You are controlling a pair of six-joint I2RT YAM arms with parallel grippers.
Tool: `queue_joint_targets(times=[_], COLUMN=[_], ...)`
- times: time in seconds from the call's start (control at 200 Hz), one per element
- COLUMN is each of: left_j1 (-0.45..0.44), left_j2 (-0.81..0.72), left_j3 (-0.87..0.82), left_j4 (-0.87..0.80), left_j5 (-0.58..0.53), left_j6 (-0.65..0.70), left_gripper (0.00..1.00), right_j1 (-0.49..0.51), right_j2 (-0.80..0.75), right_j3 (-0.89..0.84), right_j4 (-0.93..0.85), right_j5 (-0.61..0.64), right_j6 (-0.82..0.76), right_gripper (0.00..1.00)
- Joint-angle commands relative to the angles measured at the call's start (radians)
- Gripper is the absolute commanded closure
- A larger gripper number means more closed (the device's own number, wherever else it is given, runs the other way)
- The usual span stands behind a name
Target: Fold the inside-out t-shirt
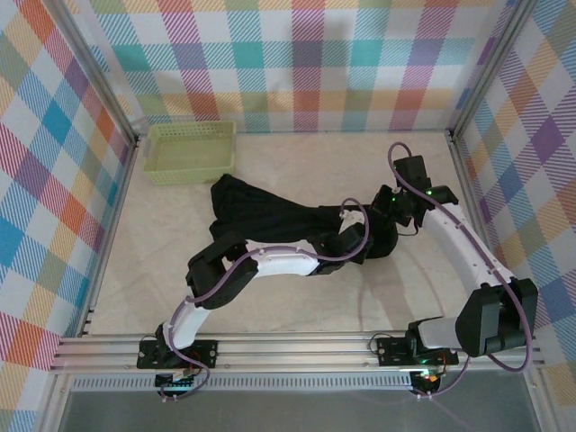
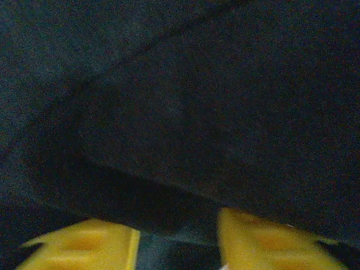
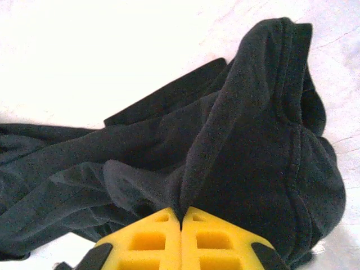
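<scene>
We see the inside-out t-shirt (image 1: 270,216) lying crumpled and stretched across the middle of the pale tabletop (image 1: 342,162). Its far left corner reaches just beside the pale green basket (image 1: 189,151) that stands at the back left. We cannot tell whether cloth and basket touch. From there the black cloth runs down to the right and bunches into a thick heap where the two arms meet.

The left end effector (image 1: 353,241) is pushed into that heap from the near left side. In the left wrist view its yellow fingers (image 2: 84,244) stand a little apart at the bottom edge. The dark t-shirt (image 2: 197,112) hangs close over them and covers everything beyond. We cannot tell whether any cloth is caught between them.

The right end effector (image 1: 394,218) comes at the heap from the right. In the right wrist view its end effector (image 3: 181,215) has both yellow fingers (image 3: 152,236) pressed together. A ridge of the t-shirt (image 3: 253,140) runs straight into their tips, so we read it as pinching a fold. A stitched hem curves along the right-hand lobe of the cloth. The rest of the shirt trails off to the left over the bright tabletop (image 3: 112,56).
</scene>
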Motion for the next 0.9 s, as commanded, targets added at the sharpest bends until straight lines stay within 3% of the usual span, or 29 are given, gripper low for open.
queue_joint_targets(times=[0.0, 0.095, 0.23, 0.32, 0.435, 0.485, 0.58, 0.645, 0.78, 0.895], left_j1=[-0.005, 0.005, 0.012, 0.011, 0.01, 0.012, 0.02, 0.038, 0.08, 0.109], left_j2=[-0.046, -0.092, -0.144, -0.177, -0.206, -0.218, -0.252, -0.28, -0.32, -0.314], left_j3=[-0.064, -0.129, -0.187, -0.216, -0.237, -0.238, -0.269, -0.303, -0.358, -0.347], left_j4=[0.041, 0.078, 0.126, 0.172, 0.199, 0.187, 0.175, 0.165, 0.137, 0.104], left_j5=[-0.049, -0.059, -0.034, 0.013, 0.036, 0.036, 0.019, 0.02, 0.051, 0.094], left_j6=[0.018, 0.032, 0.065, 0.09, 0.103, 0.106, 0.107, 0.092, 0.07, 0.073], left_gripper=[0.78, 0.91, 0.92, 0.89, 0.77, 0.74, 0.69, 0.66, 0.58, 0.51], right_j1=[-0.014, -0.018, -0.021, -0.022, -0.022, -0.024, -0.046, -0.064, -0.1, -0.119], right_j2=[0.011, 0.039, 0.073, 0.116, 0.227, 0.275, 0.334, 0.317, 0.192, 0.103], right_j3=[0.047, 0.072, 0.09, 0.112, 0.212, 0.252, 0.298, 0.277, 0.153, 0.02], right_j4=[-0.018, -0.017, -0.006, 0.025, -0.001, -0.024, -0.064, -0.054, -0.006, 0.036], right_j5=[0.038, 0.041, 0.037, 0.004, -0.003, 0.047, 0.129, 0.115, 0.046, -0.062], right_j6=[0.012, 0.01, 0.0, -0.036, -0.11, -0.13, -0.154, -0.169, -0.168, -0.184], right_gripper=[1.0, 1.0, 1.0, 1.0, 1.0, 0.9, 0.52, 0.42, 0.41, 0.5])
